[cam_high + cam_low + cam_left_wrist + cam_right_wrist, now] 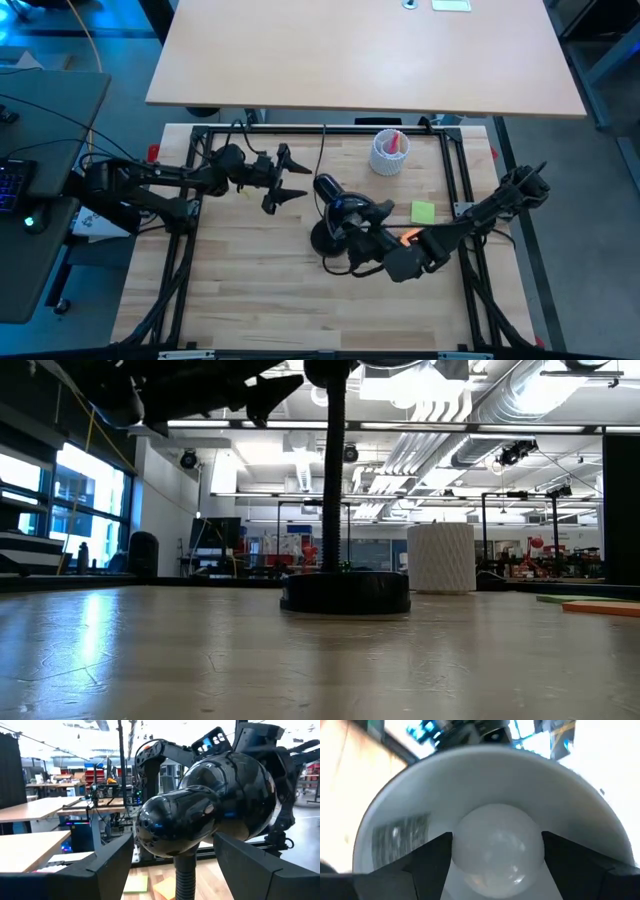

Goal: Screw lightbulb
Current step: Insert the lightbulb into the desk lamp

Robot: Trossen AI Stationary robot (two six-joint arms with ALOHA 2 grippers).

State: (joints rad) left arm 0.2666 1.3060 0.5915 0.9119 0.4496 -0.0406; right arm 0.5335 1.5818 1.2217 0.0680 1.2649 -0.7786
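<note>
While the left gripper [292, 180] was held open beside the lamp [340, 215], the lightbulb [496, 847] was clasped by the right gripper [495, 851] inside the shade.

lightbulb [496, 844]: showing frosted white, with a soft pale sheen.
lamp shade [210, 810]: gleaming glossy black outside; inside, in the right wrist view, it is looking plain white with a grey printed label.
lamp base [345, 592]: showing matt black, under a black ribbed neck.
ribbed cup [389, 152]: showing white with vertical ribs, holding something red-pink, near the bench's far edge.
note [423, 211]: lying lime green towards the bench's right edge.
bench [250, 290]: showing pale wood planks inside a black frame.
right gripper [495, 865]: showing dark fingers.
</note>
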